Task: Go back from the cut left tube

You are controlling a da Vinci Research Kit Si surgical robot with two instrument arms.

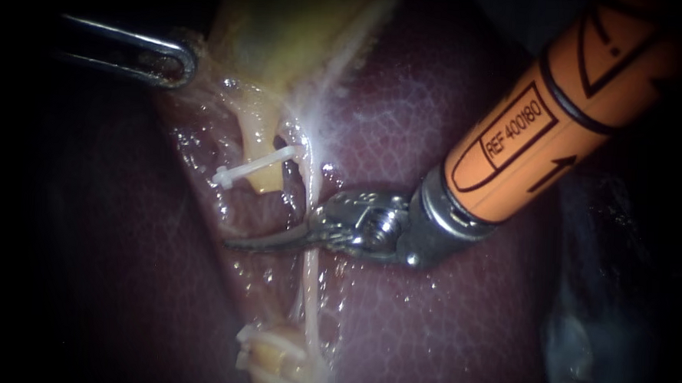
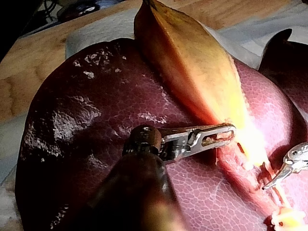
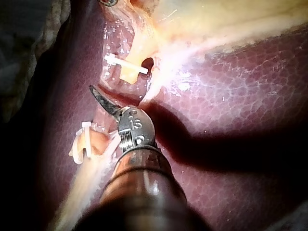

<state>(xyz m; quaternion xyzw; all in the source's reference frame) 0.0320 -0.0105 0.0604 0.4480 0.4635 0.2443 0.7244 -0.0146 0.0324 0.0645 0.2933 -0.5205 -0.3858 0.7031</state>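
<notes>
Right instrument (image 1: 239, 244): curved jaws closed, holding nothing.
Cut left tube (image 1: 263, 182): its clipped upper end just above those jaws, lower end well below them.
Left instrument (image 1: 184, 63): jaws clamped on gallbladder (image 1: 287, 28).

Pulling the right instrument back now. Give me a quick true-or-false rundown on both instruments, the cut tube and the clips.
1. The right instrument has its jaws shut with nothing in them. True.
2. The cut tube's upper stump carries no clip. False: a white clip sits across it.
3. The left instrument is shut on the gallbladder. True.
4. The right instrument's tip rests on the lower clips. False: it lies in the gap between the white clip and the lower clips.
</notes>
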